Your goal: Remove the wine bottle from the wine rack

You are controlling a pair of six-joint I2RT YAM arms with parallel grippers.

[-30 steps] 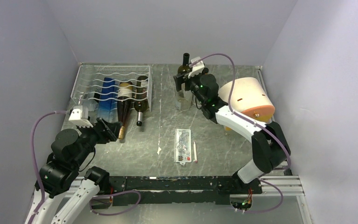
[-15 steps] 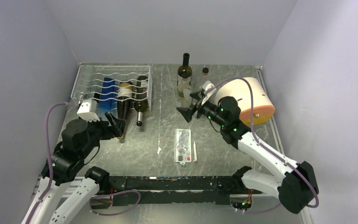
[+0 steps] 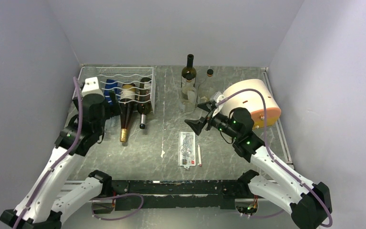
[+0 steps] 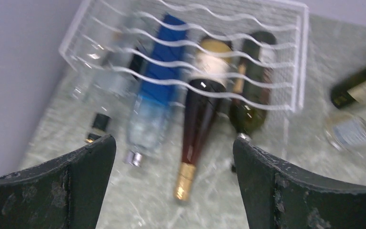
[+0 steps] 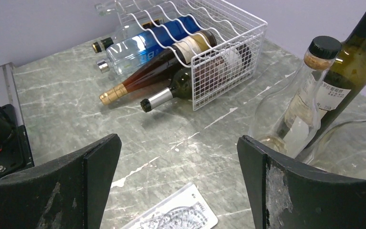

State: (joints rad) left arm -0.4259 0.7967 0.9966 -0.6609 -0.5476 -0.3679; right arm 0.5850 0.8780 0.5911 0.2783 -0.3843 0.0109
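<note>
The left arm (image 3: 50,169) and right arm (image 3: 279,171) are white shells with black joints, each trailing a mauve cable (image 3: 264,107). Scuffed black wedge fingers (image 5: 93,191) tip the right gripper (image 5: 178,139).

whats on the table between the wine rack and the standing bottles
Nothing: bare grey table separates the wine rack from the standing bottles, clearest in the top view.

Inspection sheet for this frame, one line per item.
Surface: grey marbled table, white scuffs.
Job's things: white wire wine rack holds five lying bottles; gold-capped dark red bottle protrudes furthest.
Clutter: three upright glass bottles, white-and-orange drum, printed card, white stick.
Grippers: left gripper and right gripper open, empty.
Cables: purple cables looped along both arms.
Surroundings: plain lilac walls.
</note>
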